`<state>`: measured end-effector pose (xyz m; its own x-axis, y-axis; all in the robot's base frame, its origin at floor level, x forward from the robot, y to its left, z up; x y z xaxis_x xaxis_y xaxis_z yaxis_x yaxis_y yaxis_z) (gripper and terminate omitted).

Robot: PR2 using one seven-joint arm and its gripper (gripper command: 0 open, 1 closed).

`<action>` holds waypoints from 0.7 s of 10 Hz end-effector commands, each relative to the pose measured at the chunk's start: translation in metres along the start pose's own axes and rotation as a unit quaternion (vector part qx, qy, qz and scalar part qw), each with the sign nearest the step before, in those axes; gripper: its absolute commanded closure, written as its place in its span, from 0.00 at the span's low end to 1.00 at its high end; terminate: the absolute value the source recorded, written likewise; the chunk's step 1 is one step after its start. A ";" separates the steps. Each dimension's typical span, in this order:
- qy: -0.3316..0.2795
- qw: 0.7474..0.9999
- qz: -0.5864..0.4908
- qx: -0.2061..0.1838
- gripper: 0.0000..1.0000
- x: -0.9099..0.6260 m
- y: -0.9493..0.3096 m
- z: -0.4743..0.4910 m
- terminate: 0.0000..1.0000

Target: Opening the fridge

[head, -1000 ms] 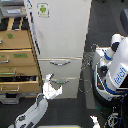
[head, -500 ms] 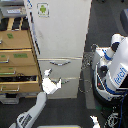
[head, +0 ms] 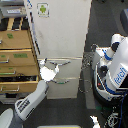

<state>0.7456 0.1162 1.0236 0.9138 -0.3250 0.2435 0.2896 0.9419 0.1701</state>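
The tall white fridge (head: pixel 62 35) fills the middle of the exterior view, with a green-figure sticker (head: pixel 43 9) on its upper door. Below the door are two drawers with curved silver handles, an upper one (head: pixel 63 63) and a lower one (head: pixel 64 81). My arm (head: pixel 29 104) reaches up from the lower left. Its white gripper (head: pixel 47 64) is at the left end of the upper drawer handle, fingers spread apart and open. Whether a finger touches the handle is too small to tell.
A tan wooden drawer cabinet (head: pixel 15 57) stands right beside the fridge on the exterior view's left, with drawers partly pulled out. The white-and-blue robot body (head: pixel 115 70) stands on the right, with cables by its base. The floor is dark.
My gripper has risen from level with the lower drawer to the upper drawer handle, and the arm has stretched up with it. The fridge has stayed as it was.
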 end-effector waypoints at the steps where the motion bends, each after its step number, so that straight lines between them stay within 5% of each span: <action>1: 0.048 0.975 0.209 0.051 0.00 0.037 0.106 0.014 0.00; 7: 0.048 0.975 0.213 0.034 0.00 0.075 0.138 0.010 0.00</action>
<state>0.8128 0.2041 1.0595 0.9726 0.0903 0.2141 -0.1300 0.9752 0.1790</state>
